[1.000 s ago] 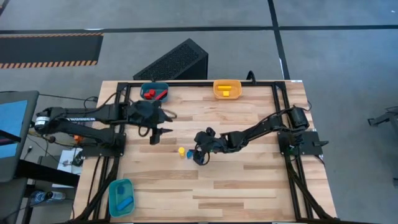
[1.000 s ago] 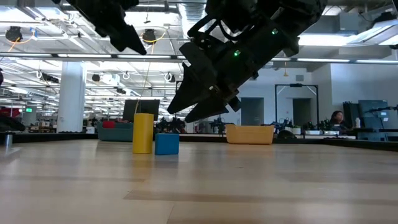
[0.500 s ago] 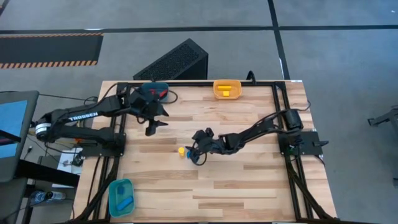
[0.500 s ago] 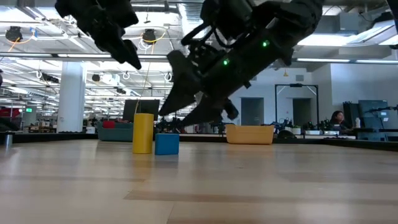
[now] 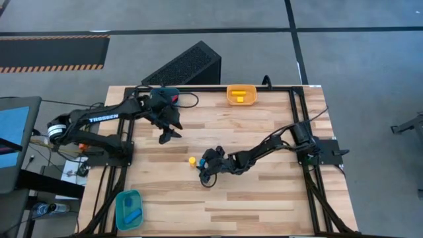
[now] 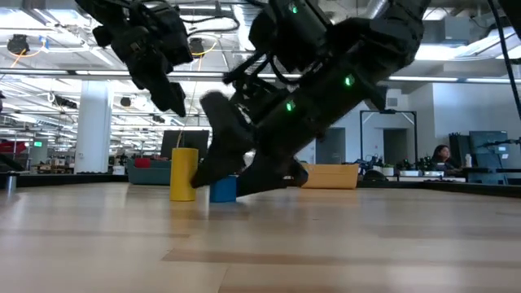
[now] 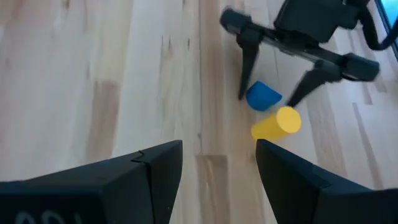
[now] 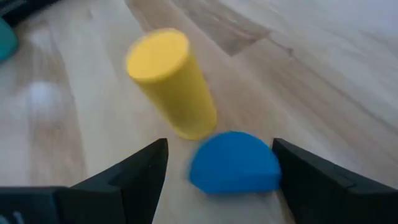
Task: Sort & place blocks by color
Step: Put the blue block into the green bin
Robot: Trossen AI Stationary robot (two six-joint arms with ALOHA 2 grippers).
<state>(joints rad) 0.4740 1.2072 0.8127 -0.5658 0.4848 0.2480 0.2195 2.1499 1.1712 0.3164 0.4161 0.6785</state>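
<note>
**Right pincer straddling the blue block, no grip yet**

Left to right in the high view:

- Teal bin (image 5: 128, 209) at the near-left desk corner, a blue piece lying in it.
- Left pincer (image 5: 166, 137) hangs over the far-left part of the desk (image 5: 264, 198), fingers apart, nothing between them. Just behind it a dark-teal bin (image 5: 173, 93), mostly hidden by the arm; contents not readable.
- Mid-desk: yellow cylinder (image 8: 171, 84) standing upright, blue block (image 8: 235, 163) touching or just beside it. Right wrist view shows the blue one as a half-round piece, flat side down.
- Right pincer (image 7: 273, 93) is down at the desk with fingers wide apart, one on each side of the blue block. Not closed on it.
- Orange-yellow bin (image 5: 241, 94) at the far edge, yellow pieces inside.

Handling, my read:
- Both pieces look solid, stiff and light; smooth painted faces, so probably slippery. Not fragile.
- Blue block: clamp across the two flat faces, low down. A pinch on the curved top would likely squirt it out.
- The cylinder sits so close that a closing finger could knock it over, and then it rolls. Keep the finger on that side between the two pieces, not against the yellow.
</note>
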